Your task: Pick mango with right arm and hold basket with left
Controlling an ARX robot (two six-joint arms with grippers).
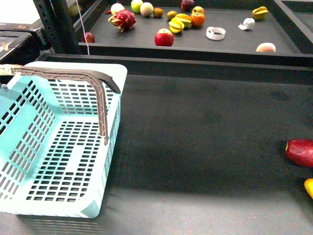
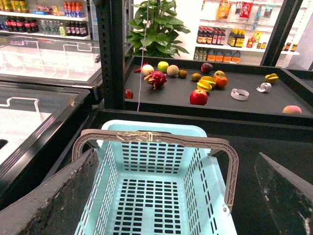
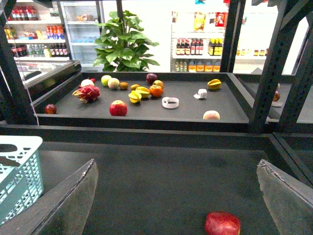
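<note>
Since neither arm shows in the front view, the task looks barely begun: the basket (image 1: 29, 105) sits empty at the left of the dark table, its handle (image 1: 100, 105) upright, while well apart at the far right edge lie a dark red fruit (image 1: 301, 152) and, just beside it, a yellow sliver that I take for the mango (image 1: 309, 188), mostly cut off by the frame. From the left wrist view, the left gripper (image 2: 176, 154) hangs above the basket (image 2: 200, 181) with its jaws spread wide, touching nothing; the next move for it is probably to come down and close on the rim or the taped handle (image 2: 151, 138). From the right wrist view, the right gripper (image 3: 177, 164) is likewise wide and empty, aimed over the dark red fruit (image 3: 222, 224); the mango is not in this view, so the arm would need to shift toward it before descending. Bottles line the store shelves behind, but their labels are too small to read
</note>
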